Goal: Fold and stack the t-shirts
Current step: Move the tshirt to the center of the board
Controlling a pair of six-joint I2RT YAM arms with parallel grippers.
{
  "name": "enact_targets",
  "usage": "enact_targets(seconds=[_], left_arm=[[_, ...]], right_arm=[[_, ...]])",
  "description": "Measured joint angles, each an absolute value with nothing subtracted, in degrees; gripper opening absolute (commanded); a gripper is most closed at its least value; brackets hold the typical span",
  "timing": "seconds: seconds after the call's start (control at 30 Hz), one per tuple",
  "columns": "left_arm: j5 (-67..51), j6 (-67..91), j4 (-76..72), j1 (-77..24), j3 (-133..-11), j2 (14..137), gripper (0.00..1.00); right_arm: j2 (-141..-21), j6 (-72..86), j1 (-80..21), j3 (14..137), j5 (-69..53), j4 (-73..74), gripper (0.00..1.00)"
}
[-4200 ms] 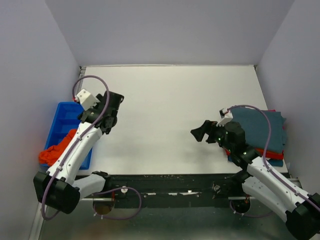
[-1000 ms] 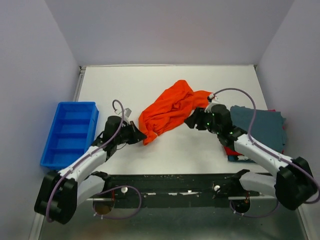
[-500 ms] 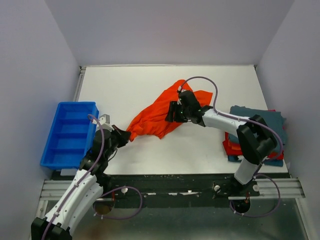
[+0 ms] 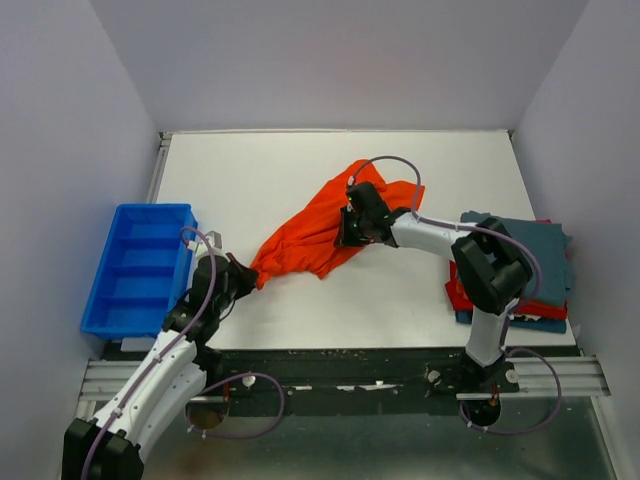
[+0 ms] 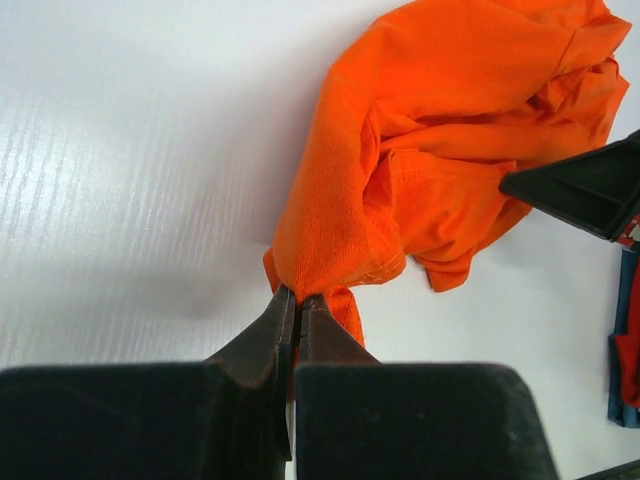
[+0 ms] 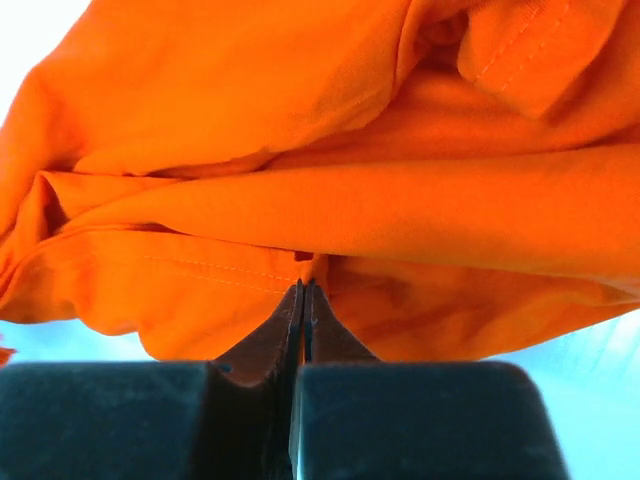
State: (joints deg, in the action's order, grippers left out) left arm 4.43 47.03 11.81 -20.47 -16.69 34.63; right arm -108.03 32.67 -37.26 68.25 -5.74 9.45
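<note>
A bright orange-red t-shirt lies crumpled and stretched across the middle of the table. My left gripper is shut on its lower left corner; the left wrist view shows the cloth pinched between the tips of that gripper. My right gripper is shut on a fold near the shirt's middle, and the right wrist view shows that gripper with orange cloth filling the frame above it. A stack of folded t-shirts, dark teal on top with red and blue below, rests at the right edge.
A blue plastic bin with compartments stands at the left edge of the table, close behind my left arm. The white table is walled on three sides. The right arm reaches leftward from the folded stack.
My right gripper has closed on the orange-red shirt's fold after reaching left into it. The left gripper has closed on the corner and pulled it slightly down and left.
</note>
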Motion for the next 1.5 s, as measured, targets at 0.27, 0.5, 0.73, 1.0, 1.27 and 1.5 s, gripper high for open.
enact_targets(seconds=[0.27, 0.5, 0.73, 1.0, 1.27, 1.5], left_arm=[[7.62, 48.03, 11.55, -18.39, -19.88, 43.53, 0.0], [6.37, 48.56, 7.84, -7.31, -30.06, 57.93, 0.0], [2.0, 47.42, 2.9, -3.44, -45.17, 75.88, 0.31], [-2.04, 42.59, -3.88, -1.45, -48.29, 81.19, 0.94], [5.45, 44.05, 6.55, -0.71, -48.6, 75.35, 0.8], [11.97, 51.48, 21.74, -8.1, -44.6, 70.5, 0.73]], right_arm=[[-100.22, 31.07, -37.56, 63.46, -6.76, 9.08, 0.01], [-85.86, 26.09, -52.66, 54.61, -5.69, 6.59, 0.01], [-82.43, 19.53, -69.84, 52.53, -7.88, 2.94, 0.8], [-77.17, 18.2, -65.39, 52.49, -0.23, 3.27, 0.7], [-75.33, 23.24, -51.72, 52.42, 10.24, 6.81, 0.45], [-77.45, 28.75, -50.17, 50.87, 17.54, 9.52, 0.54]])
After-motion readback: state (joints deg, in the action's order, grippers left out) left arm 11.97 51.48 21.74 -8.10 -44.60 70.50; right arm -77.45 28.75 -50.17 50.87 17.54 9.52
